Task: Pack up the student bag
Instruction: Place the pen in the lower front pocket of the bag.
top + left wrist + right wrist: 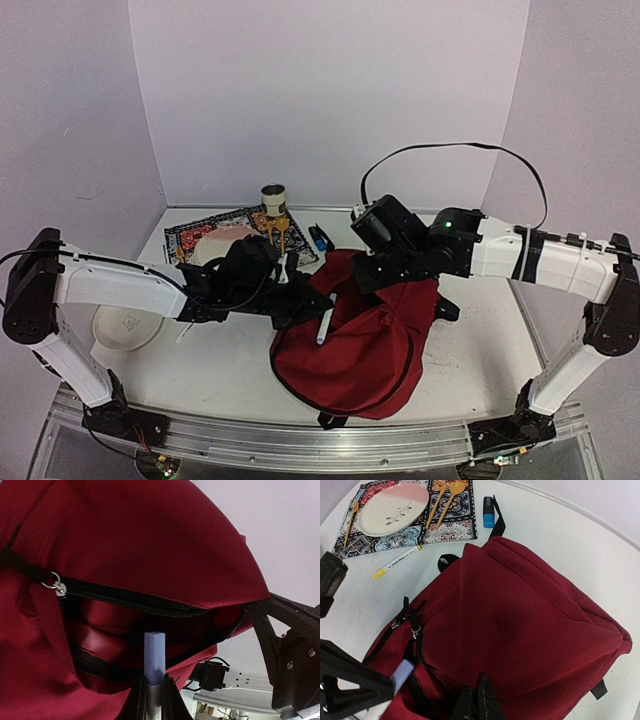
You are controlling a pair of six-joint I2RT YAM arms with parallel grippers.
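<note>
The student bag point(365, 345), dark red with black zippers, lies in the middle of the table with its zippered opening point(150, 609) gaping. My left gripper point(154, 684) is shut on a marker with a white body and pale blue cap point(154, 652). The cap points into that opening, right at its mouth; from above the marker point(322, 330) lies over the bag's left side. My right gripper point(476, 700) is shut on the bag's red fabric point(530, 630) beside the opening and holds the upper flap raised.
A patterned placemat point(455, 522) at the back left carries a pink-and-cream plate point(393, 502), an orange fork, an orange knife and an orange spoon. A yellow-capped marker point(397, 561) and a blue-capped one point(489, 505) lie nearby. A cup point(273, 198) stands behind; a white bowl point(125, 325) sits left.
</note>
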